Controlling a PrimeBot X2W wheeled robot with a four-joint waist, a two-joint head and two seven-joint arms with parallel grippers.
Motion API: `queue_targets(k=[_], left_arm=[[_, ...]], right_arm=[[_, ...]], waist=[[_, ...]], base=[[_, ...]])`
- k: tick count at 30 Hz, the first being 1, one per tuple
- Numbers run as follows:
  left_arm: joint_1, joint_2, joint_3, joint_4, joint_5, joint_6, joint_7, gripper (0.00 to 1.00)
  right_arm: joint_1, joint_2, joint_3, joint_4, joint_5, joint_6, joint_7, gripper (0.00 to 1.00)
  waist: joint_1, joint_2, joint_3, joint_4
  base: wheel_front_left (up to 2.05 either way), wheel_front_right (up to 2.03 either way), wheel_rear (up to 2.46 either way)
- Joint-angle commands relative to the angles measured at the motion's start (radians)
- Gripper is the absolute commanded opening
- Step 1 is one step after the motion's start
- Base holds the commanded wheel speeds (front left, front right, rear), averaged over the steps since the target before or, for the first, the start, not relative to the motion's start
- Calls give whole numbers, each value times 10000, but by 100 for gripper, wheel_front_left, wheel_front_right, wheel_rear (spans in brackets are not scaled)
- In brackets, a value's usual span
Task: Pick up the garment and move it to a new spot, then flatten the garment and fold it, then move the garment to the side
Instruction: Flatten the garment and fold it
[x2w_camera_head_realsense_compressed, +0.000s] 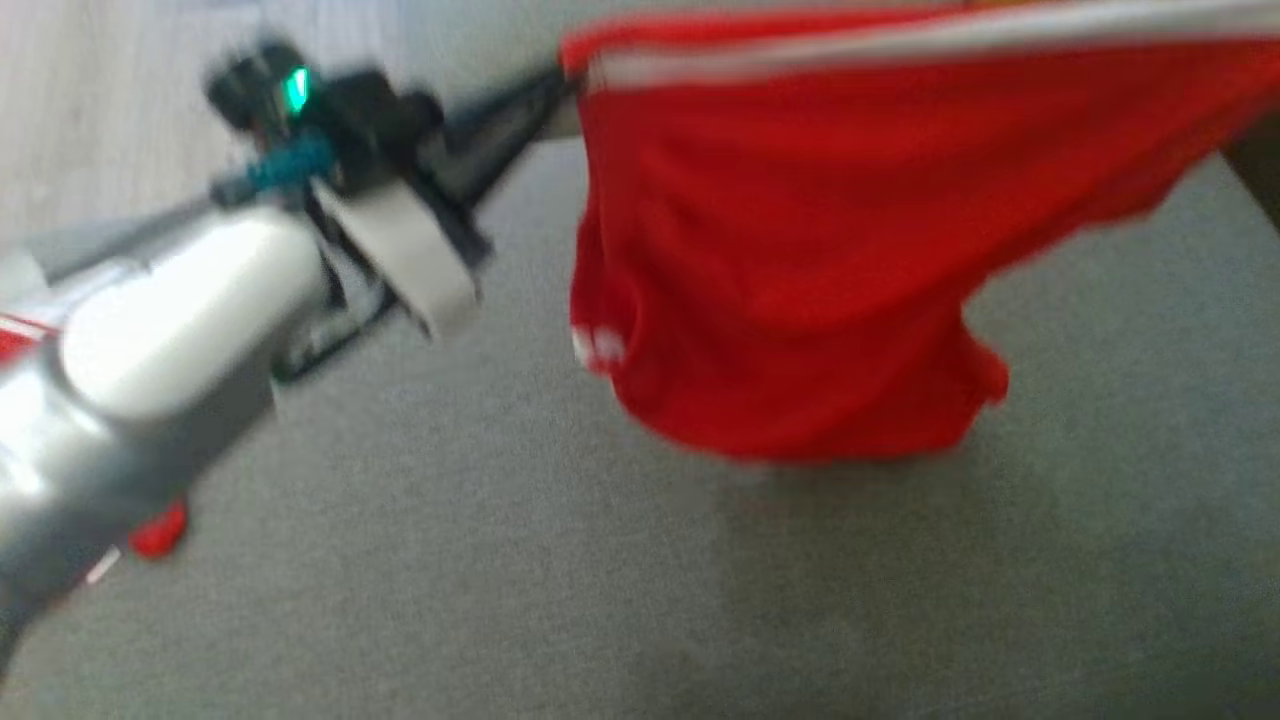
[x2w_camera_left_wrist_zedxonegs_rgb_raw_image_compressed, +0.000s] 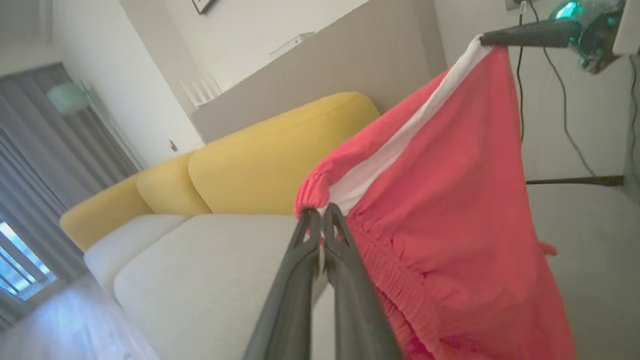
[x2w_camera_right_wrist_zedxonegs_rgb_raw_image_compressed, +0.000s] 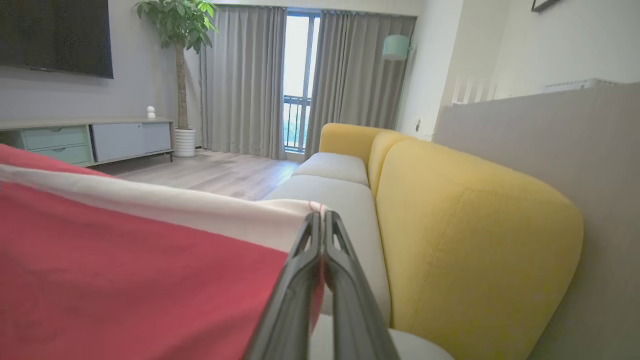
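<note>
The garment is red with a white stripe along its top edge and an elastic waistband. It hangs stretched between both grippers above a grey fabric surface, its lower hem close over that surface. My left gripper is shut on the garment's left top corner; in the left wrist view its fingers pinch the gathered waistband of the garment. My right gripper is shut on the white stripe of the garment. The left wrist view also shows the right gripper holding the far corner.
A sofa with yellow back cushions and pale seats stands along a grey partition. Beyond lie a wooden floor, a low cabinet, a potted plant and curtains. Cables hang on the wall.
</note>
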Motion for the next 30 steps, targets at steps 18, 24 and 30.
queue_targets(k=[18,24,30], left_arm=[[-4964,-1688,1817,3180,4023,698,-1803,0],[-2248,-1529,2104,2301,4232,478,-1805,0],[1177,-1243,2121,1062,4183,254,-1806,0]], right_arm=[[-4624,1326,-1057,1299,-3270,75,-1540,0],[-2422,1625,-1771,475,-3498,75,-1551,0],[419,1776,-2469,-175,-3460,75,-1553,0]], waist=[[1,0,3959,-64],[1,0,3862,34],[1,0,3020,54]], base=[[0,0,0],[0,0,0],[0,0,0]])
